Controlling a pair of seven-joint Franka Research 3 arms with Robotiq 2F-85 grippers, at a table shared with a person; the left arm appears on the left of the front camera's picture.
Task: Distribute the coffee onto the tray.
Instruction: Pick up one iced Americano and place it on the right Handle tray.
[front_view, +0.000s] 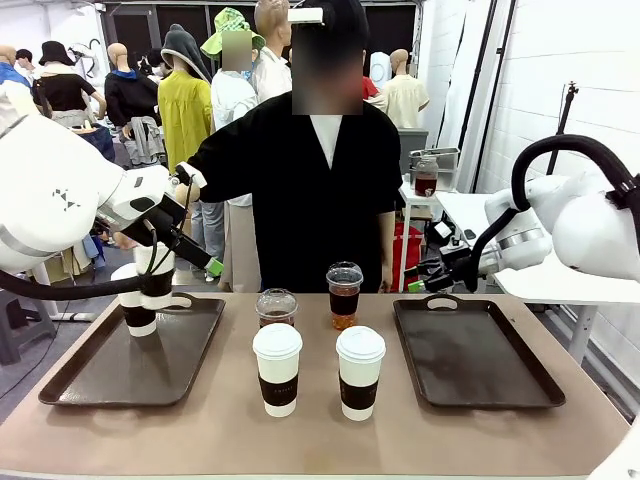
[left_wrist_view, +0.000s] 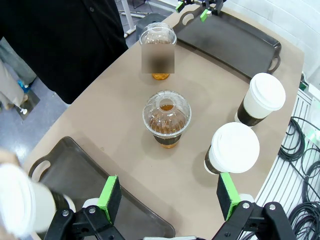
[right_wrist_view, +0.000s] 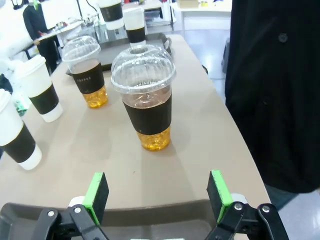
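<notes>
Two white lidded cups of coffee (front_view: 277, 368) (front_view: 360, 372) stand at the table's front middle. Behind them are two clear dome-lidded cups (front_view: 276, 307) (front_view: 344, 294). One more white cup stands at the far corner of the left tray (front_view: 100, 385), and a person holds another in the air beside it. My left gripper (front_view: 205, 262) (left_wrist_view: 169, 195) hangs open above that tray's inner edge, just right of those cups, with nothing between its fingers. My right gripper (front_view: 432, 280) (right_wrist_view: 157, 190) is open over the far edge of the bare right tray (front_view: 475, 395), facing the nearer clear cup (right_wrist_view: 147, 100).
A person in black stands at the far side of the table, just behind the clear cups. Cables lie beyond the table's near edge (left_wrist_view: 300, 165). A white side table (front_view: 470, 210) stands at the back right.
</notes>
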